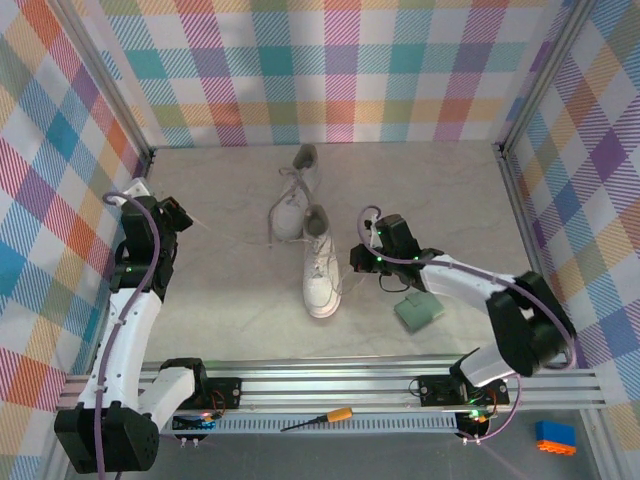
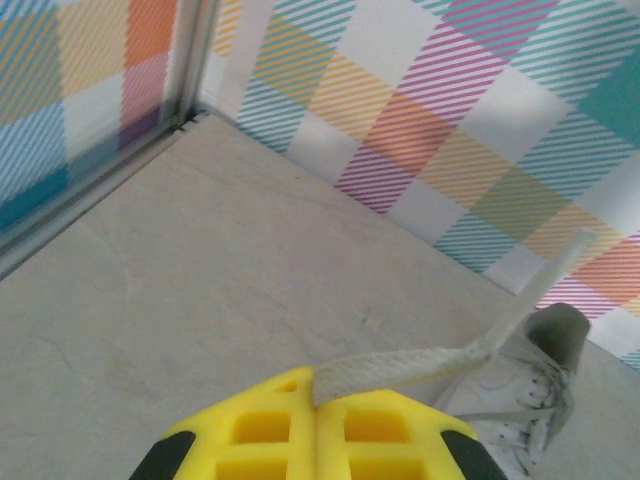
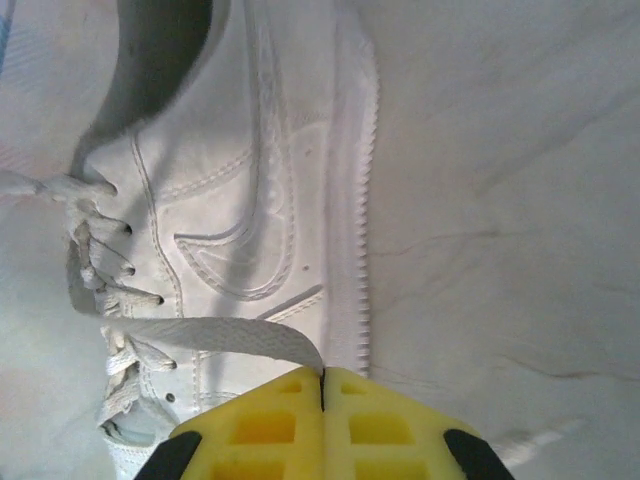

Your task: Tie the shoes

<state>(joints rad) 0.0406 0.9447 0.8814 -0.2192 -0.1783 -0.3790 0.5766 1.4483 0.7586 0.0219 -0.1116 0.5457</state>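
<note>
Left fingers: we see them clamping flat white lace of far white sneaker
Right fingers: clamping lace of near white sneaker

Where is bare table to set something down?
Bare table lies between the left arm and the near shoe, and far right, beyond the right arm. Crowded: centre, with both shoes, the stretched lace and the green pad.

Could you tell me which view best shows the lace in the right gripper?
The right wrist view: the lace runs flat from the sneaker into the right gripper, jaws shut. In the top external view it is too thin to trace; the left wrist view shows another lace.
</note>
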